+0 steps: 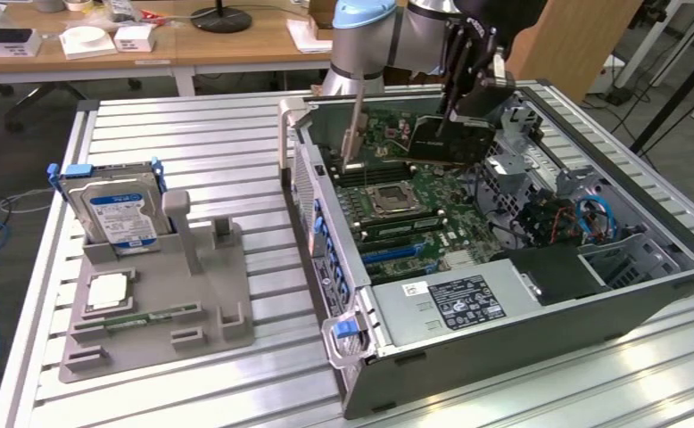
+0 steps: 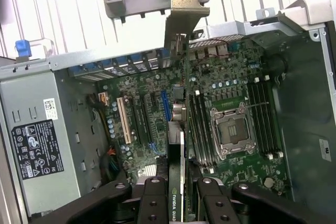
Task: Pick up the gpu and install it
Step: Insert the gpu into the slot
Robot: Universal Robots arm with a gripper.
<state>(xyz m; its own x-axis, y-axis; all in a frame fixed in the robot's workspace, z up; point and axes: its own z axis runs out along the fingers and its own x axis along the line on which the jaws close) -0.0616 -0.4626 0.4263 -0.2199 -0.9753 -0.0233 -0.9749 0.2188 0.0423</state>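
The gpu (image 1: 449, 141) is a flat black card with a silver end bracket (image 1: 351, 143). It hangs on edge above the far part of the motherboard (image 1: 407, 223) inside the open computer case (image 1: 632, 267). My gripper (image 1: 468, 109) is shut on the card's upper edge. In the wrist view the gpu (image 2: 182, 150) runs edge-on away from my gripper (image 2: 181, 203), with black fingers (image 2: 153, 198) on both sides and the bracket (image 2: 185, 19) at the far end. Below the card lie the expansion slots (image 2: 142, 119) and the processor socket (image 2: 231, 132).
A grey fixture (image 1: 157, 294) at the exterior view's left holds a silver hard drive (image 1: 115, 209) with a blue label, a processor chip (image 1: 107, 290) and a memory stick (image 1: 144, 316). The case holds a power supply (image 1: 454, 299), drive cages and blue cables (image 1: 591, 218). A wooden desk (image 1: 144, 49) stands behind.
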